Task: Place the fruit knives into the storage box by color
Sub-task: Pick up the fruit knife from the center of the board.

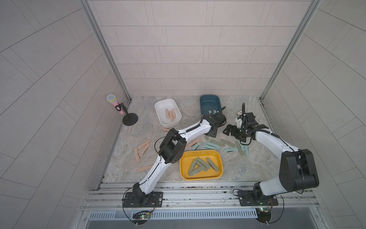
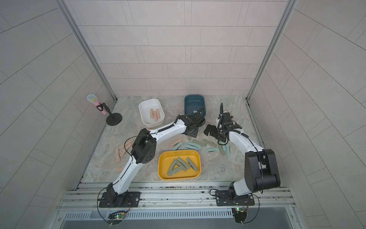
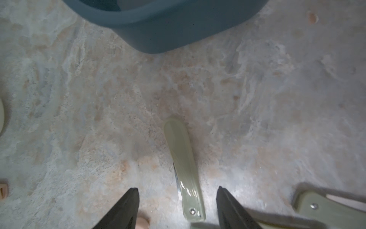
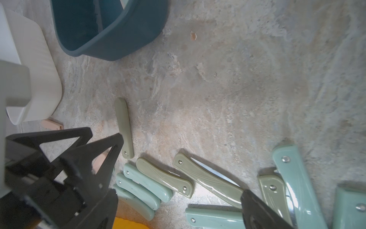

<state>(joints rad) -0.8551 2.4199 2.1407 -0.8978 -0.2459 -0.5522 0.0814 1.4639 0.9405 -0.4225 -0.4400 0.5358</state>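
Fruit knives (image 1: 213, 146) are spread over the table (image 1: 247, 168), and some already sit in the three boxes on it. The yellow box (image 1: 183, 168), nearest the arm bases, holds several olive knives (image 1: 200, 166) lying across one another. The white box (image 1: 156, 108), at the back left, holds three pink knives (image 1: 170, 114) side by side. The blue box (image 1: 210, 96), at the back, holds teal knives (image 1: 212, 112) that are partly hidden by the left arm (image 1: 196, 128). Loose pink knives (image 1: 141, 148) lie left of that arm. A mixed row (image 1: 230, 150) of olive and teal ones lies between the yellow box and the right arm (image 1: 273, 141).

One olive knife (image 3: 182, 158) lies flat on the table, apart from the row. Its plain end points toward the blue box and stops short of it.

The left pincer (image 3: 177, 190) is released. Its two fingers stand either side of this knife's riveted end, with bare table showing between each finger and the knife. Whether the fingers reach the table I cannot tell.

The right pincer (image 1: 227, 130) hangs just beside the left one, near the mixed row. Its jaws are spread wide and grasp nothing.
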